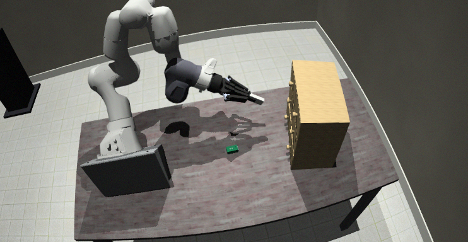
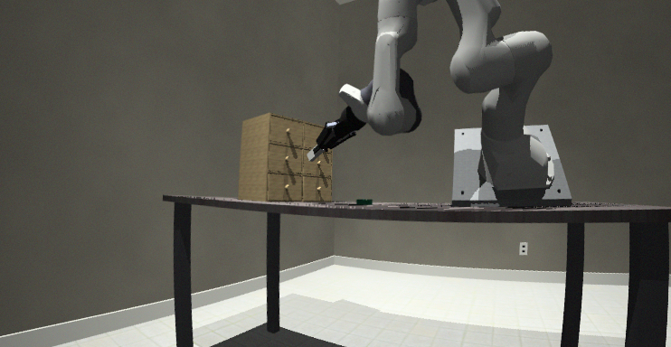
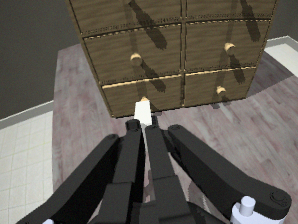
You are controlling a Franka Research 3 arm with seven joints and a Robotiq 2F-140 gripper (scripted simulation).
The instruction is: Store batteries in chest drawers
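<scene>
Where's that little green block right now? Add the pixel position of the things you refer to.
In the top view, the green block (image 1: 232,149) (image 2: 363,201) lies on the table (image 1: 209,204) (image 2: 422,214) between the arm's base (image 1: 121,142) (image 2: 521,171) and the chest (image 1: 319,92) (image 2: 253,156).

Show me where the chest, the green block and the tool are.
Chest (image 1: 319,92) (image 2: 253,156) (image 3: 150,30): top view, its top board; exterior, its side; wrist, a drawer front.
Green block (image 1: 232,149) (image 2: 363,201): top view, its upper face; exterior, its side.
Tool (image 1: 250,96) (image 2: 319,148) (image 3: 144,111): all views, between its fingertips.

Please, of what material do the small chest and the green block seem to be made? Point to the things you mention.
The small chest (image 1: 320,92) (image 2: 253,156) (image 3: 210,37): seemingly pale wood, matte, judging by its streaky grain. The green block (image 1: 232,149) (image 2: 363,201): possibly plastic, uniformly coloured; too small to be sure.
</scene>
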